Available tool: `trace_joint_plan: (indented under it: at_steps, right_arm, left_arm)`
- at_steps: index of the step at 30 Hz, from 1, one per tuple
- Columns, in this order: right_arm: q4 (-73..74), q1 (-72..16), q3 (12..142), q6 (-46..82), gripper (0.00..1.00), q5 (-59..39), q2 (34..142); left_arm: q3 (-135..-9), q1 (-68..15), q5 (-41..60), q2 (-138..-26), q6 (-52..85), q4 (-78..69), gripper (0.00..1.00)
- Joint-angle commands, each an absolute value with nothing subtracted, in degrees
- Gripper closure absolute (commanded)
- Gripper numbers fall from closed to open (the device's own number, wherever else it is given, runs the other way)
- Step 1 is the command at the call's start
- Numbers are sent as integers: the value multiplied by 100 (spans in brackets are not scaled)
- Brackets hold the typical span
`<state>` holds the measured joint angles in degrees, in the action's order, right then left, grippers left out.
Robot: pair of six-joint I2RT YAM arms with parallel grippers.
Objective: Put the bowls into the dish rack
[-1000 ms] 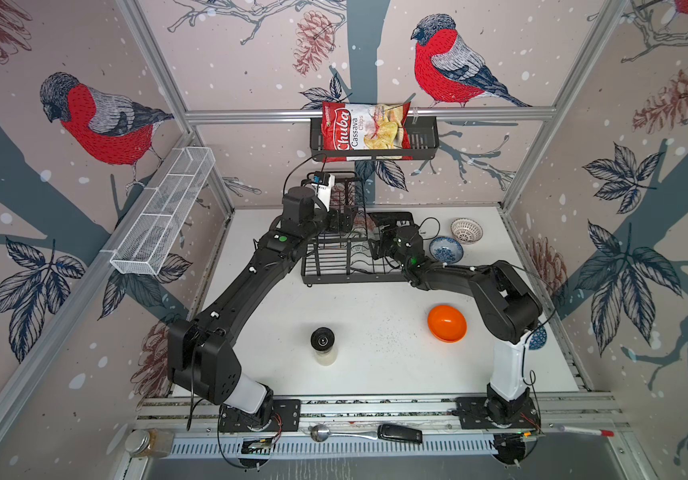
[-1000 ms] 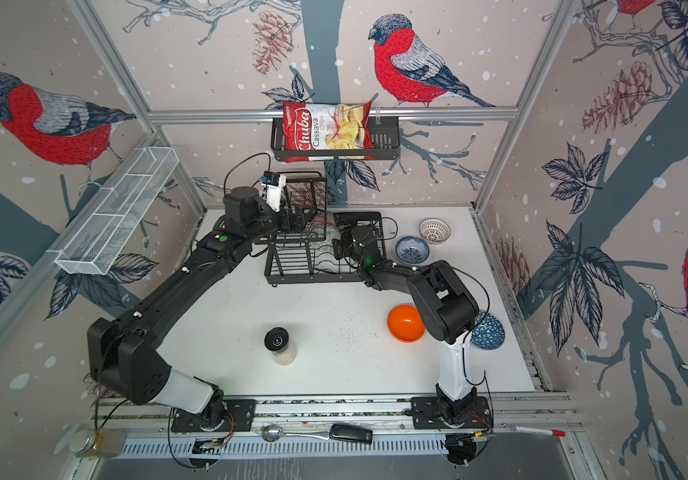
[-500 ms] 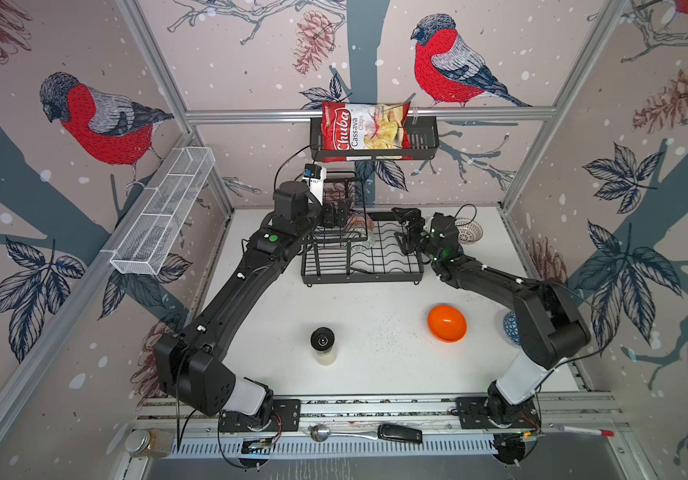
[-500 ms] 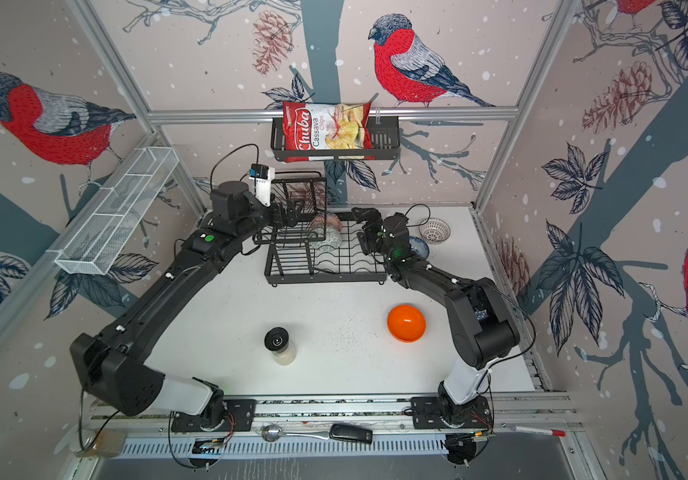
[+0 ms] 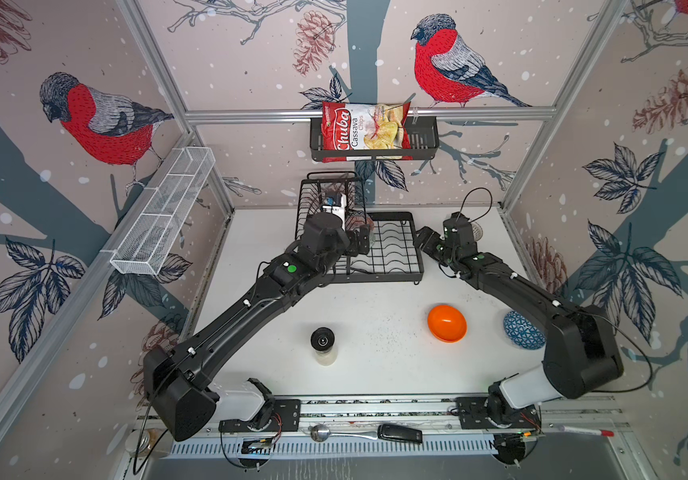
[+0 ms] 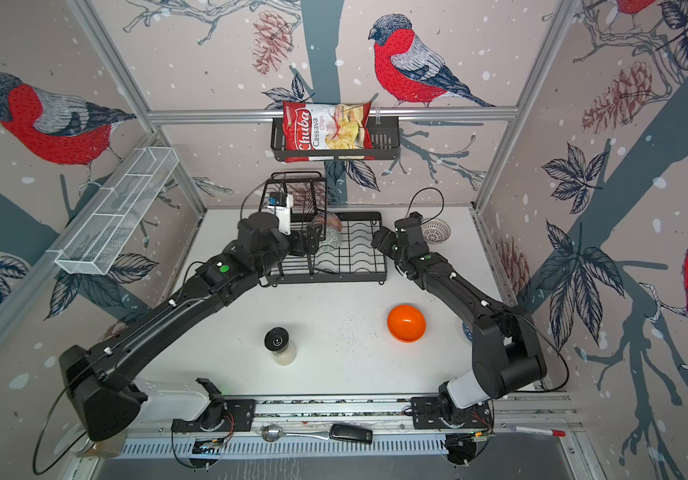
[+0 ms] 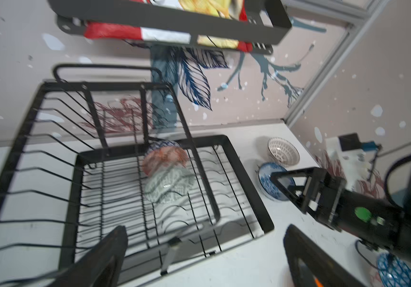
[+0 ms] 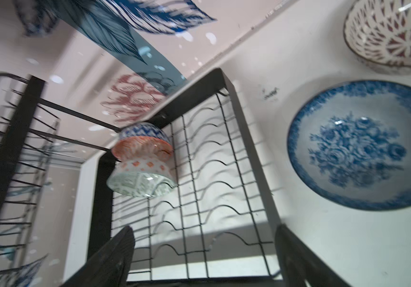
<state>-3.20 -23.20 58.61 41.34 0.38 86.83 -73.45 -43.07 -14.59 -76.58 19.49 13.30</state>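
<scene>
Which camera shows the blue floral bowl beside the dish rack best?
The right wrist view: the blue floral bowl sits large, pattern clear. The left wrist view shows it partly behind the right gripper. In both top views the right arm hides it.

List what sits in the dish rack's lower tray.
Patterned bowls on edge: an orange-white bowl and a grey-green bowl, blue pattern behind them. The wavy wires to their right hold nothing. The upper basket and left arm cover the left part of the lower tray.
</scene>
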Motion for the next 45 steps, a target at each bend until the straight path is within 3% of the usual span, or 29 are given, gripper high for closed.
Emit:
trace_joint_plan:
  at_steps: [1, 11, 21, 34, 45]
  right_arm:
    - [-519, -2324, 5668, 3614, 17, 141, 8784]
    - [-603, -2365, 5872, 3354, 52, 483, 9449]
    - [-800, -2500, 6405, 3222, 66, 749, 10266]
    - [-615, -2485, 6778, 3315, 96, 744, 10784]
    - [-789, -2470, 7519, 2708, 99, 492, 11194]
  left_arm:
    - [-7258, -4706, -2090, -7774, 2022, 1013, 2]
    - [-7198, -4957, -2226, -7989, 1875, 985, 2]
    - [-6932, -4957, -2422, -7738, 1436, 857, 2]
    - [-6469, -4883, -2379, -7161, 1602, 550, 2]
    - [-6401, -4748, -2206, -7159, 1928, 857, 2]
